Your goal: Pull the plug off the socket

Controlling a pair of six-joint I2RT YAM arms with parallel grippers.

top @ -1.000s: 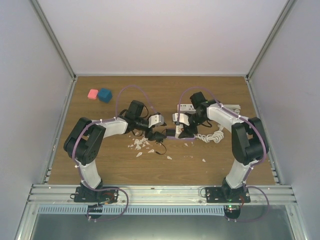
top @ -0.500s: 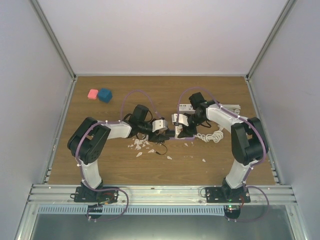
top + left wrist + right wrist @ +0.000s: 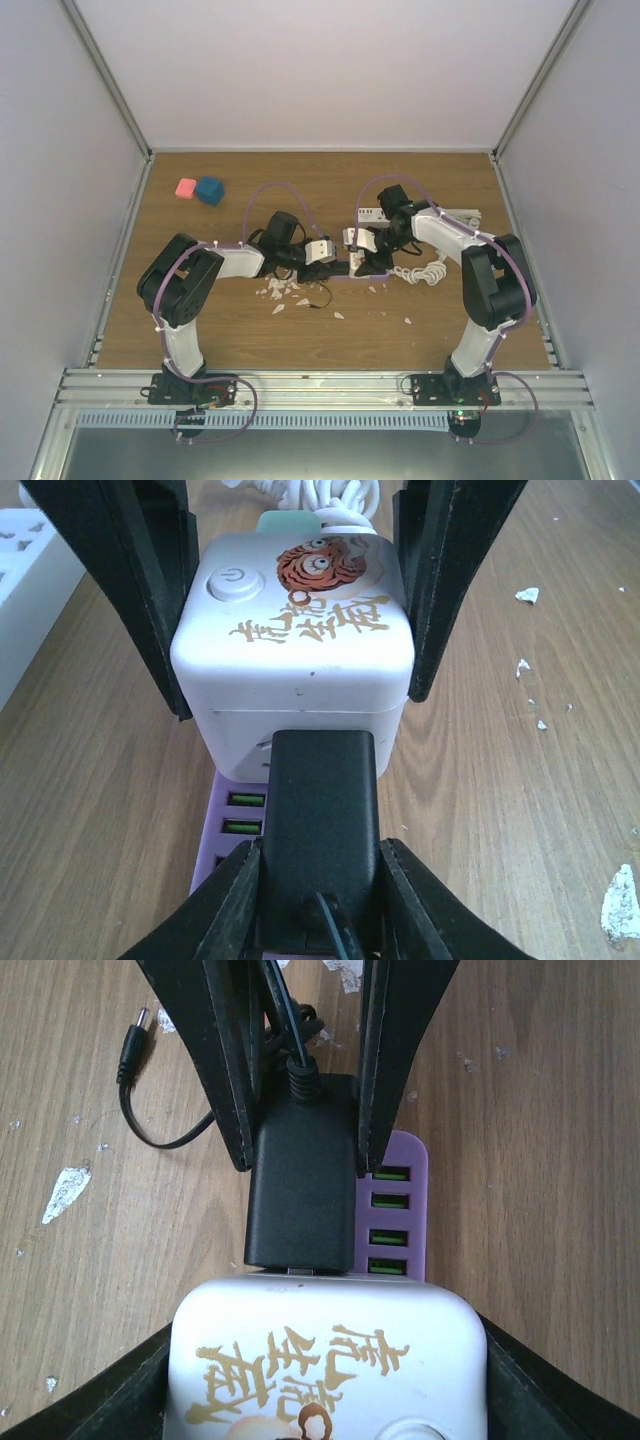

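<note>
My left gripper (image 3: 320, 895) has lowered slightly beside the white cube socket (image 3: 300, 640) over the last second. Its jaws have narrowed from wide and are still closing around the black plug (image 3: 320, 800). The plug is still seated in the cube's side face, directly above the purple USB strip (image 3: 395, 1210) that projects from under the cube. My right gripper (image 3: 325, 1390) has closed slightly and clamps the cube on two opposite sides, bracing it on the wooden table (image 3: 520, 780). The loose lead (image 3: 133, 1055) trails beyond the plug, on the side away from the cube. Judgement: only the right hold is established, so the step now due is to finish closing the left jaws on the plug, then the extraction stroke, straight away from the cube.
</note>
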